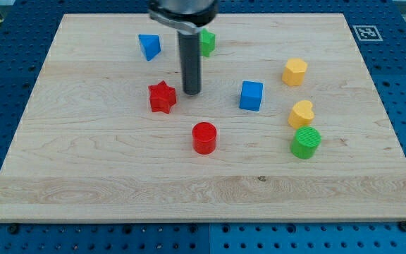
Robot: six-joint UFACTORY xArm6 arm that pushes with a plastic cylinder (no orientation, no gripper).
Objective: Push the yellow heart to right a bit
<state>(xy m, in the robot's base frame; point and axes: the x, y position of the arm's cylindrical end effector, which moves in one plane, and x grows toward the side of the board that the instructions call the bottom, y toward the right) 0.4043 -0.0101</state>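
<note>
The yellow heart [302, 113] lies at the view's right on the wooden board [104, 176], just above the green cylinder [306, 142]. A yellow hexagon-like block [294, 71] sits above the heart. My tip [192, 92] rests on the board near the middle top, just right of the red star [162, 97] and well left of the yellow heart. The blue cube [251, 95] lies between my tip and the heart.
A red cylinder [204, 137] sits below my tip. A blue triangle [149, 46] is at the top left. A green block [207, 41] shows partly behind the rod. A fiducial marker [366, 32] is at the board's top right corner.
</note>
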